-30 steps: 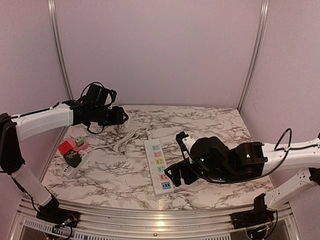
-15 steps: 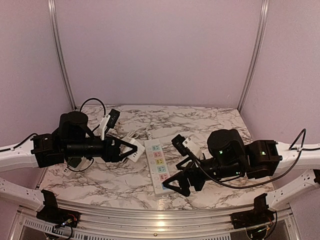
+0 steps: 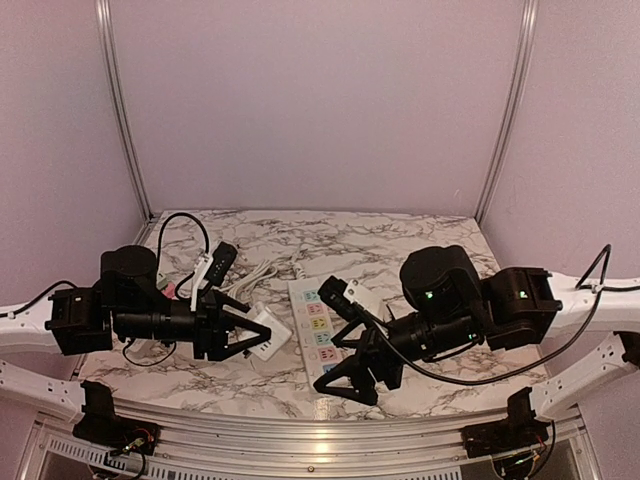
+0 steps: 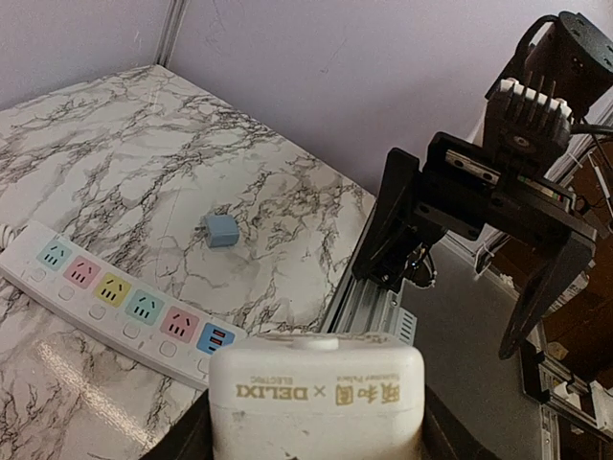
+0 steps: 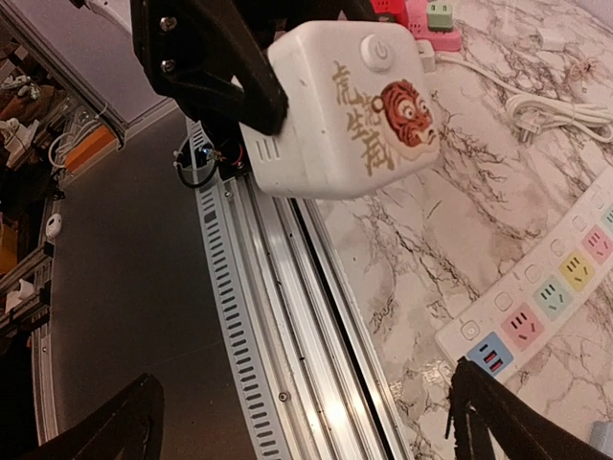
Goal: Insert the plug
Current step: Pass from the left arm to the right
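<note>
Plug, a white DELIXI block, clamped in left gripper, held aloft just left of power strip. Right gripper spread wide, empty, over strip's near end. Risked shoving the unpinned strip aside on a skewed push, or knocking the close-set grippers together.

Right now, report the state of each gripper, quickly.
Left gripper: shut on the white plastic block-shaped plug with a tiger print.
Right gripper: open, holding nothing.
</note>
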Robot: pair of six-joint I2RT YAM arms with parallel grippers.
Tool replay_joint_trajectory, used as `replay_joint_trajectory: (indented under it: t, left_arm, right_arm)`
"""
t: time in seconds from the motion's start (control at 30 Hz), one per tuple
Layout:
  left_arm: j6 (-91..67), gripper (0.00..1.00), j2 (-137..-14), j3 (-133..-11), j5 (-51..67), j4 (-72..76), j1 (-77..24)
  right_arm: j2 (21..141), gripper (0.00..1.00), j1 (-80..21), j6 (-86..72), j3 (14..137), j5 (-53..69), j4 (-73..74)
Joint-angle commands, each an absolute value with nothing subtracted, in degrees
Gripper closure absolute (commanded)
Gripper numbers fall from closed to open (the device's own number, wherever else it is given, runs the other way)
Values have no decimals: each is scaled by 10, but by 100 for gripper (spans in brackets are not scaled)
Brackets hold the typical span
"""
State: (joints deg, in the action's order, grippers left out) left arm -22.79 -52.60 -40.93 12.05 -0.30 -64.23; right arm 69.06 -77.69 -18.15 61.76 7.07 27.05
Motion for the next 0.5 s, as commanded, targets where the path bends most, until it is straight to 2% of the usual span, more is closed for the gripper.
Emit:
replay_joint_trajectory:
  t: [0.0, 0.47]
  left_arm:
    - [-182, 76, -505, -427, 125, -27, -651]
    - [-163, 75, -499, -401, 120, -36, -653]
  right_arm:
    - [694, 3, -781, -163, 660, 105, 281]
    - [738, 2, -787, -129, 709, 96, 321]
